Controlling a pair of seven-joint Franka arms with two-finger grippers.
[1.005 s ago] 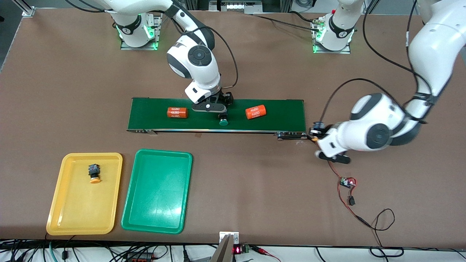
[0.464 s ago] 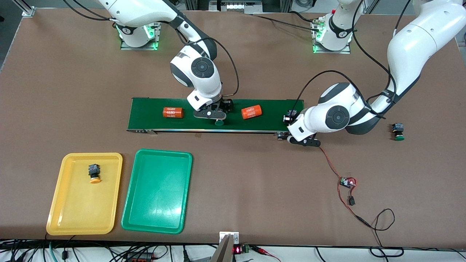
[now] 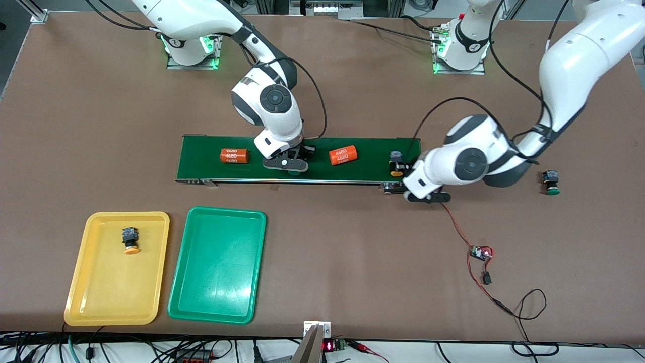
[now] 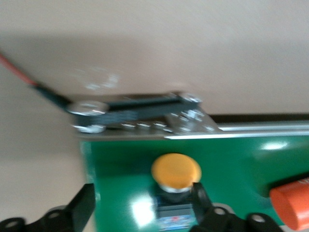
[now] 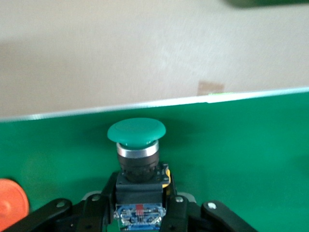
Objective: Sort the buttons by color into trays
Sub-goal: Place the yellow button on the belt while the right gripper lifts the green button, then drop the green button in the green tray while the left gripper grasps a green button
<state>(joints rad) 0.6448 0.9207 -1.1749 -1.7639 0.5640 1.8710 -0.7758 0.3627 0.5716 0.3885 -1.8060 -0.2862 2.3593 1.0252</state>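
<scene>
Glossy white arms (image 3: 579, 55), dark-grey joint caps, black cables, black jaws.

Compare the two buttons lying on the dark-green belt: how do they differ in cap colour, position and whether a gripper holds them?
The green-capped button lies mid-belt, while the yellow-capped button lies at the belt's left-arm end. The right gripper is shut on the green-capped button; the left gripper stands open around the yellow-capped button. Both have black bodies and round caps.

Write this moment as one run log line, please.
right hand: shut on green button, on belt | left hand: open around yellow button
</scene>
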